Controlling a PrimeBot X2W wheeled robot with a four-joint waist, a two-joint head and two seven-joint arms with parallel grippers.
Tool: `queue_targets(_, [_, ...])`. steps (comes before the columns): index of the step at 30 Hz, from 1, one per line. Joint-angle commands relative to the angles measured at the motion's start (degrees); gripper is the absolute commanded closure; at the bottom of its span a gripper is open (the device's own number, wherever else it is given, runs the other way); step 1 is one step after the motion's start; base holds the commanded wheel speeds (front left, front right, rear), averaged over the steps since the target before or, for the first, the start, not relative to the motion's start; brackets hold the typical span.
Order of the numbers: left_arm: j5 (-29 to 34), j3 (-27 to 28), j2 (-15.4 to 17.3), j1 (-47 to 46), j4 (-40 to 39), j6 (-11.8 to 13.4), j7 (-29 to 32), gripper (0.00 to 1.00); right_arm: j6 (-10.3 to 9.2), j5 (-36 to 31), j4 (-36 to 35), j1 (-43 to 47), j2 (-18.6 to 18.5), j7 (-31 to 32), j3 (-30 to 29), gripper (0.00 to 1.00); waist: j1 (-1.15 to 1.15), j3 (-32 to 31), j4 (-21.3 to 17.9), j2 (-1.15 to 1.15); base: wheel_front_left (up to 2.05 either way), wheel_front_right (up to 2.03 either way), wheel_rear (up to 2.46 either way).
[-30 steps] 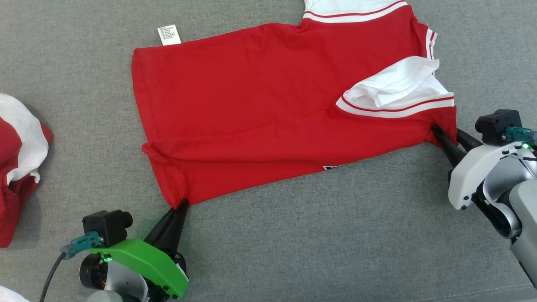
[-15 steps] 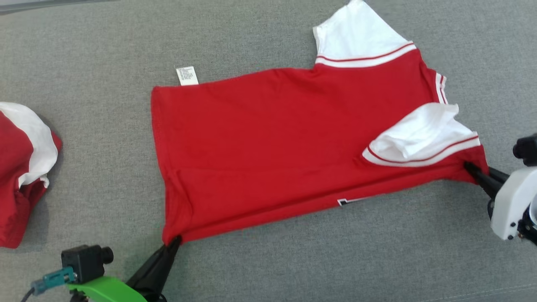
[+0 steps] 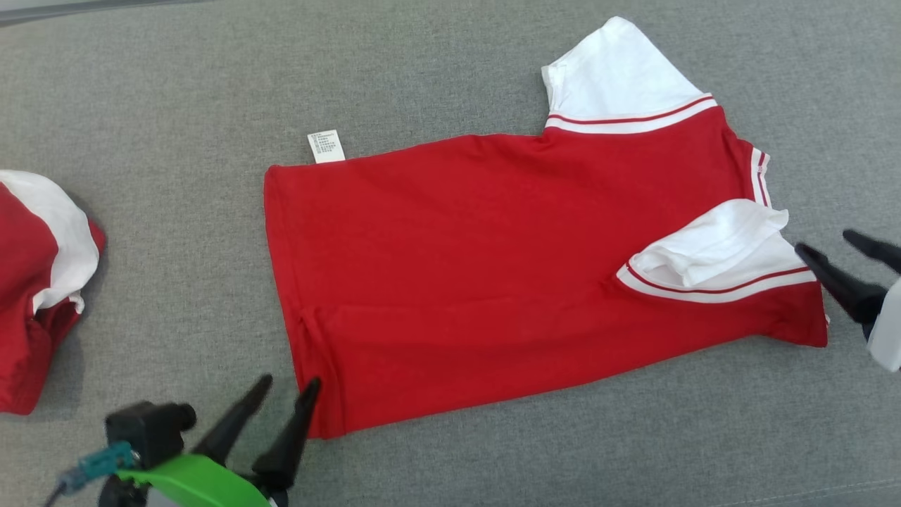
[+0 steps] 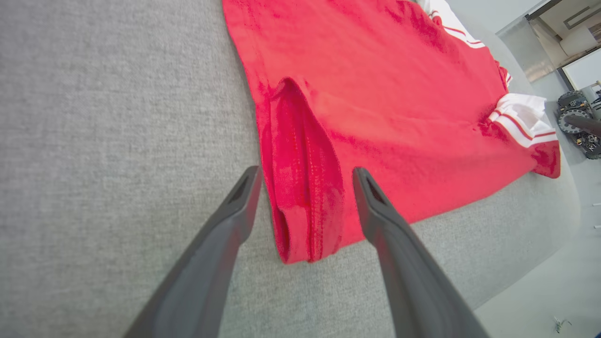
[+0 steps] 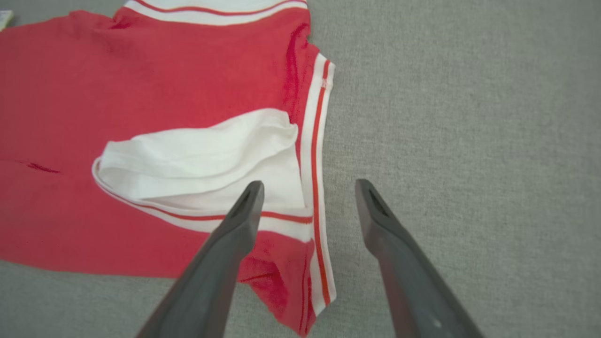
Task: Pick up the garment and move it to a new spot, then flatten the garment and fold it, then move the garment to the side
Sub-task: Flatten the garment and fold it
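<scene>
Left tool point(image 3: 290, 381) and right tool point(image 3: 823, 240) have sprung wide, releasing the garment point(image 3: 493, 267).

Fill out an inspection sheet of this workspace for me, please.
Surface: grey woven fabric.
Job's things: red shirt lying spread; near sleeve folded onto the body, far sleeve flat; hem corner puckered; label sticking out.
Clutter: crumpled red-and-white garment at the left edge.
End effectors: left end effector open, straddling the hem corner; right end effector open beside the near sleeve.
Cables: cable with a teal plug at the left wrist camera.
Surroundings: pale floor beyond the surface's edge.
</scene>
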Motion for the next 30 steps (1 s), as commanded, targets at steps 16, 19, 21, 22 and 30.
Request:
queue_targets(16, [4.6, -0.4, 0.1, -39.2, 14.1, -0.5, 14.4, 0.0, 0.0, -21.5, 16.6, -42.5, 16.9, 10.4, 7.7, 0.0, 0.0, 15.0, 4.5, 0.0, 0.0, 0.0, 0.0])
queue_targets(19, [5.4, -2.5, -0.9, -42.8, 16.4, -1.9, 15.4, 0.0, 0.01, -23.8, 22.0, -46.9, 17.8, 10.2, 8.5, 0.0, 0.0, 16.2, 5.4, 0.0, 0.0, 0.0, 0.0])
queue_targets(21, [5.6, -3.5, -1.5, -44.3, 17.4, -2.5, 16.1, 0.0, 0.01, -24.6, 24.9, -49.1, 17.9, 10.1, 9.2, 0.0, 0.0, 16.7, 5.9, 0.0, 0.0, 0.0, 0.0])
queue_targets(22, [5.7, -3.7, -1.8, -44.8, 17.8, -2.7, 16.3, 0.0, 0.01, -24.8, 26.0, -49.9, 18.1, 10.0, 9.3, 0.0, 0.0, 16.9, 6.0, 0.0, 0.0, 0.0, 0.0])
queue_targets(30, [4.2, -6.8, -4.1, -45.7, 19.5, -5.1, 17.8, 1.0, 0.1, -24.9, 34.0, -53.0, 21.7, 9.1, 13.1, 1.0, 0.0, 18.5, 6.1, 0.0, 0.0, 0.0, 0.0])
